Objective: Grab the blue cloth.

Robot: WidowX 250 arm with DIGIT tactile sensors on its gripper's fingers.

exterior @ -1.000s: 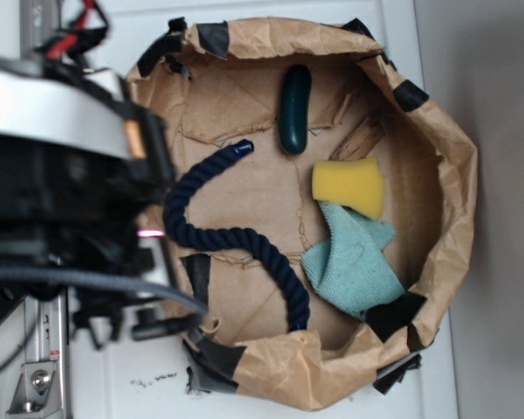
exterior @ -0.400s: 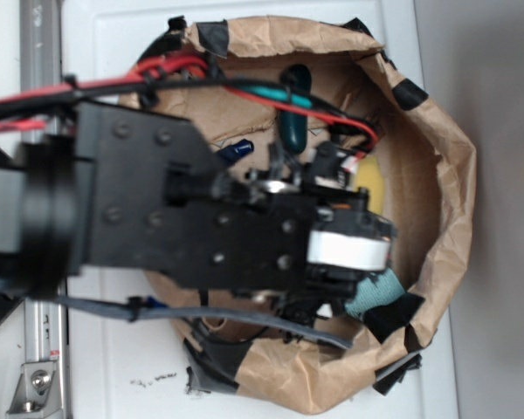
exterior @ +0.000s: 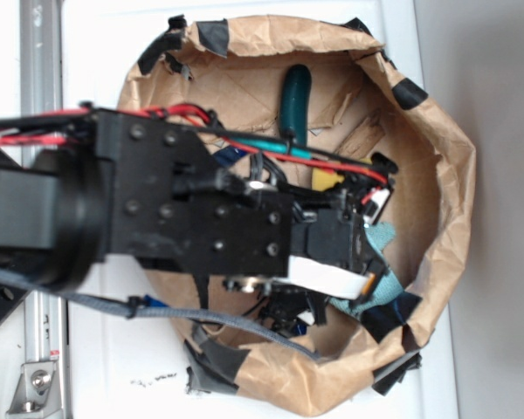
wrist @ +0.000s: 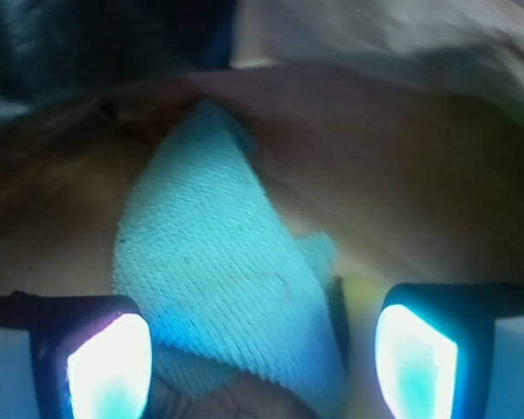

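The arm reached from the left across a brown paper bowl (exterior: 445, 175), its rim patched with black tape, which stood on a white surface (exterior: 96, 35). The black wrist assembly covered most of the bowl's floor in the exterior view. The gripper (wrist: 262, 349) hung low over the right half of the bowl, and from the wrist view its two fingers (wrist: 109, 358) stood spread apart, one at each lower corner of the frame, both glaring bright. Between them lay the blue cloth (wrist: 214, 288), a ribbed teal knit with a pointed corner running away from the camera. I could not tell whether either finger touched the fabric; neither appeared closed against it. In the exterior view only small parts of the blue cloth (exterior: 382, 237) showed past the wrist, near the bowl's right wall and just above a black tape patch. A sliver of yellow sponge (exterior: 325, 180) was visible beside the red cables (exterior: 244, 144). A dark green oblong object (exterior: 294, 94) lay at the top of the bowl, partly behind the cabling. A short tip of navy rope (exterior: 227, 155) showed beside the arm.
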